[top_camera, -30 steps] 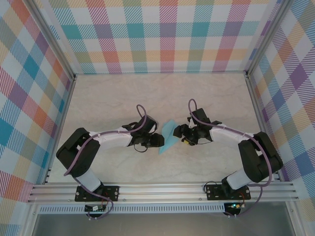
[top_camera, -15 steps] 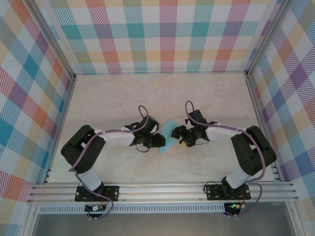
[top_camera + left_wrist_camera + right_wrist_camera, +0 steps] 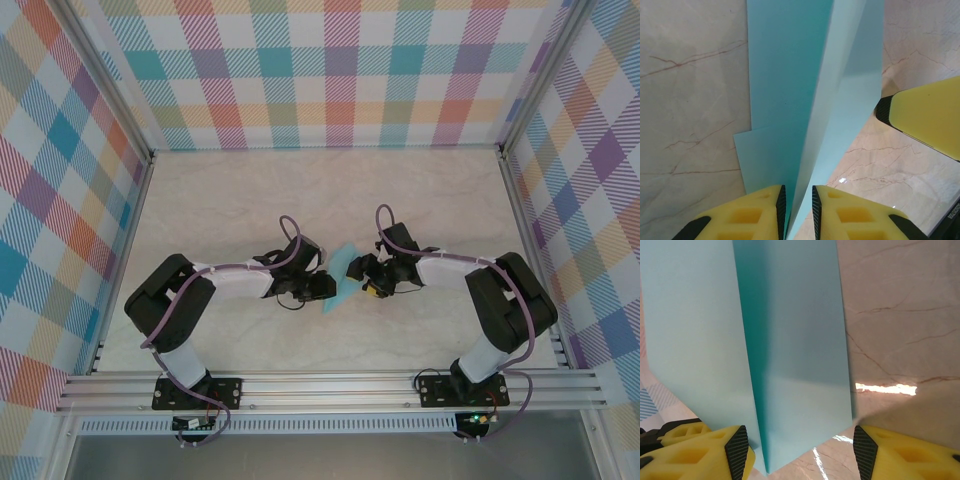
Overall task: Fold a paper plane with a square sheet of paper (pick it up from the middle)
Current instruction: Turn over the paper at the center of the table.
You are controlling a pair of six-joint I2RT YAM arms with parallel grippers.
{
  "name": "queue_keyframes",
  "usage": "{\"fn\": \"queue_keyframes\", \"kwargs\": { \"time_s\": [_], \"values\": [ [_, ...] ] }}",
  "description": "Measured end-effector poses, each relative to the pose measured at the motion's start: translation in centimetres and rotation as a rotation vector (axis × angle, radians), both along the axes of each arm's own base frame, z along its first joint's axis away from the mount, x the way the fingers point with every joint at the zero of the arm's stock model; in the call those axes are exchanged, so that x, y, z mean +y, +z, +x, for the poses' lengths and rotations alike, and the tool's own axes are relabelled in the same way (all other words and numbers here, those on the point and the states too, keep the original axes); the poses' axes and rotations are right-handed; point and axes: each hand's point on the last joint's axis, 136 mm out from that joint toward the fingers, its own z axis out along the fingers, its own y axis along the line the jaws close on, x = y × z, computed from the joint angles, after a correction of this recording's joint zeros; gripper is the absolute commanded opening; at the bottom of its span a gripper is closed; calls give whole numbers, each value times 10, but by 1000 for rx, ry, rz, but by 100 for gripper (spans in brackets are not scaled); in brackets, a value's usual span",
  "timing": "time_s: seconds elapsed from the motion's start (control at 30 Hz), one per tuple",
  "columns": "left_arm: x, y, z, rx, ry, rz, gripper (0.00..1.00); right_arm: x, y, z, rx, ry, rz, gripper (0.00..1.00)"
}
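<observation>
The light blue paper is found near table ctr, a little toward 6 o'clock. It is folded lengthwise w/ a raised ridge and rests on the marble-look table. Its surface is plain. A tiny label at the 4 o'clock corner of the L wrist view is too small to be read.

The L gripper is placed at the paper's 8 o'clock in the top view. In its own wrist view the yellow fingers are drawn nearly together, and the ridge runs btwn the black pads. The R gripper is placed at the paper's 3 o'clock. Its jaws are spread wide w/ the paper standing btwn them. Whether the R pads touch it cannot be told.

From above, the paper is made out as a small blue sliver btwn the two wrists. The ridge and a lower flap at 8 o'clock are given by the L wrist view, where one R finger is seen at 3 o'clock, just beside the paper's edge. The fold's shaded inner face is given by the R wrist view. Plaid walls are shown from above.
</observation>
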Motion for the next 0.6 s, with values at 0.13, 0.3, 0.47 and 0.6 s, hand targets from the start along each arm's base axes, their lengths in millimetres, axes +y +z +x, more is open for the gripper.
{"fn": "queue_keyframes", "kwargs": {
  "time_s": [0.13, 0.3, 0.47, 0.6],
  "values": [
    [1, 0, 0, -3, 2, 4, 24, 0, 0, 0, 7, -10, 2, 60],
    [5, -4, 0, -4, 5, 30, 28, 0, 0, 1, 13, -22, 6, 59],
    [11, -5, 0, -19, 1, 56, 28, 0, 0, 1, 16, -28, 6, 59],
    [13, -3, 0, -29, -1, 63, 25, 0, 1, 1, 17, -31, 7, 59]
  ]
}}
